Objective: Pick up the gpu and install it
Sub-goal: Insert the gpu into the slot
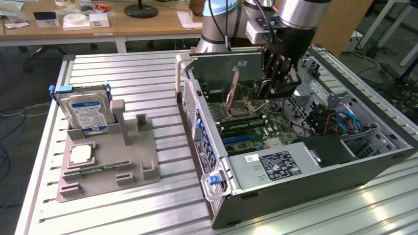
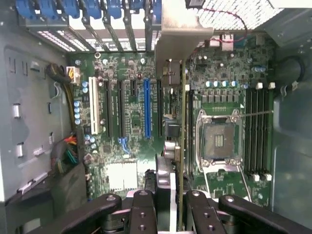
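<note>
The end effector (image 2: pixel 168 197) is gripping the gpu (image 2: pixel 183 146) edge-on above the motherboard (image 2: pixel 131 63), with its jaws pressing on either face of the card. The card is standing just beside the blue slot (image 2: pixel 147 107), between that slot and the processor socket (image 2: pixel 219 141). Its metal bracket (image 2: pixel 180 34) is reaching past the blue slot's end towards the blue clips (image 2: pixel 73 7).

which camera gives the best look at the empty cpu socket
The wrist view: it looks straight down on the cpu socket, so its metal frame and bare contact bed are plain. The exterior view shows the same socket at a slant and much smaller, on the board inside the case.
</note>
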You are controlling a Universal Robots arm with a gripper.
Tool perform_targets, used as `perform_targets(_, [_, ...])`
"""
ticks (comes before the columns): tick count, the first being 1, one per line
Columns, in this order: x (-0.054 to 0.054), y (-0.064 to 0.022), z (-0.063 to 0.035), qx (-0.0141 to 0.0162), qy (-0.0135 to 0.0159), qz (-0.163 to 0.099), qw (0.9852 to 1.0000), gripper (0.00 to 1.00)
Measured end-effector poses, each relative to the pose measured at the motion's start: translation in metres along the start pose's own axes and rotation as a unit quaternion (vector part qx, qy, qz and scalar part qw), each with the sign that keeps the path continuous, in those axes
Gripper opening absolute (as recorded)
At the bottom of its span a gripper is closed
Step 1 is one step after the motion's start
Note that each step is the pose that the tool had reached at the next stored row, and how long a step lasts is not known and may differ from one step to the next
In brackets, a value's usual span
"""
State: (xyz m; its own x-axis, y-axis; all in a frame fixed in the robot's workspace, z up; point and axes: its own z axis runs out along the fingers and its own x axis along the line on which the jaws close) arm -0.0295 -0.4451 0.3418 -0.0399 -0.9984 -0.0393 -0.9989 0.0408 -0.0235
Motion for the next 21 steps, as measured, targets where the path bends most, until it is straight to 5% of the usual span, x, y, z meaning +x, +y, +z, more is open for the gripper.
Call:
perform_targets(10, [0.001, 0.01, 0.0178, -0.001, 0.0001, 0.0, 1.0, 0.28])
perform_targets(17, [0.014, 0.0101, 0.0265, -0.0013, 0.0, 0.0, 1.0, 0.28])
perform_targets(21, [0.015, 0.0178, 0.0334, -0.0017, 0.0001, 0.0, 1.0, 0.28])
